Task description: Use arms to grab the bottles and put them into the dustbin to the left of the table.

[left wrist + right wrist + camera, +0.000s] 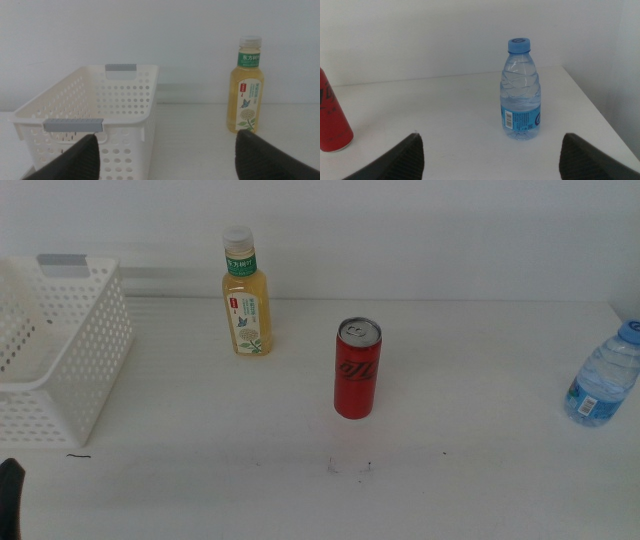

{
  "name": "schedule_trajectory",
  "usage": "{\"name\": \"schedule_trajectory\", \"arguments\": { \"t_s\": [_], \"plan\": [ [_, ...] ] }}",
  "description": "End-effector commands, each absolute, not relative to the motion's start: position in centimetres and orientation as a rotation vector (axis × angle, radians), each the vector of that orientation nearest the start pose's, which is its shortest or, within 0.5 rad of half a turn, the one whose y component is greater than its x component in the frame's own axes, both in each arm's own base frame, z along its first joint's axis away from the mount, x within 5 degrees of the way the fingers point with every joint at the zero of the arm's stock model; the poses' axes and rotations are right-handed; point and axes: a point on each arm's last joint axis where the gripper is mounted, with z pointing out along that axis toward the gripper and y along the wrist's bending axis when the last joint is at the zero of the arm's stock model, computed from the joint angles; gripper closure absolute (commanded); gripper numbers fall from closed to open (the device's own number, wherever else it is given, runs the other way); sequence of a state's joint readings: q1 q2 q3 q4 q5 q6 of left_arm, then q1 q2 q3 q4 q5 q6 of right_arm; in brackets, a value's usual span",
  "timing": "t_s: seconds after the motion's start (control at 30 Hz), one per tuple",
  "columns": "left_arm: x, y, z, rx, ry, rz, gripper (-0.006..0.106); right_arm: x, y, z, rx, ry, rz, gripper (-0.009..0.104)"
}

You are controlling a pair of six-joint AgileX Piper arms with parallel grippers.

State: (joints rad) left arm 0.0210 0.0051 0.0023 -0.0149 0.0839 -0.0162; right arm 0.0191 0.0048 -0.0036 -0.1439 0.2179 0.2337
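Note:
A yellow drink bottle point(245, 295) with a white cap stands upright at the back of the table point(450, 480). The slim red can point(356, 368) stands upright near the middle. A small clear water bottle point(604, 375) with a blue cap stands at the far right edge. The white perforated dustbin point(60, 350) sits at the left. In the middle view only a dark tip of my left gripper point(10, 498) shows at the bottom left. My left gripper point(167, 155) is open, facing the dustbin point(90, 110) and yellow bottle point(247, 87). My right gripper point(490, 157) is open, facing the water bottle point(521, 92), with the can point(331, 122) beside it.
A white wall rises behind the table. A few small dark specks point(350, 468) mark the tabletop in front of the can. The table's right edge point(600, 115) runs close to the water bottle.

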Motion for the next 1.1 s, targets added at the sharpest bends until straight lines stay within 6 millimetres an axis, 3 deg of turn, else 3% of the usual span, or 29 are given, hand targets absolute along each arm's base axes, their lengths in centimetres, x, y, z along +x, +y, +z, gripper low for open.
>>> {"name": "schedule_trajectory", "arguments": {
  "t_s": [0.0,0.17,0.53,0.8,0.93,1.07],
  "plan": [
    [5.6,0.1,20.6,-0.046,1.562,-0.019,0.010,5.6,-0.2,19.4,0.079,1.689,0.036,0.003],
    [6.1,-0.2,20.8,0.005,1.564,-0.059,0.010,5.6,-0.2,19.4,0.079,1.689,0.036,0.003],
    [11.5,-4.7,19.9,0.300,1.621,-0.316,0.010,5.6,-0.2,19.4,0.079,1.689,0.036,0.003],
    [13.7,-8.6,17.6,0.428,1.537,-0.412,0.010,5.6,-0.2,19.4,0.079,1.689,0.036,0.003],
    [14.0,-9.3,15.0,0.450,1.700,-0.470,0.010,5.6,-0.2,19.4,0.079,1.689,0.036,0.003],
    [14.0,-9.6,14.2,0.479,1.749,-0.488,0.010,5.6,-0.2,19.4,0.079,1.689,0.036,0.003]
  ]
}}
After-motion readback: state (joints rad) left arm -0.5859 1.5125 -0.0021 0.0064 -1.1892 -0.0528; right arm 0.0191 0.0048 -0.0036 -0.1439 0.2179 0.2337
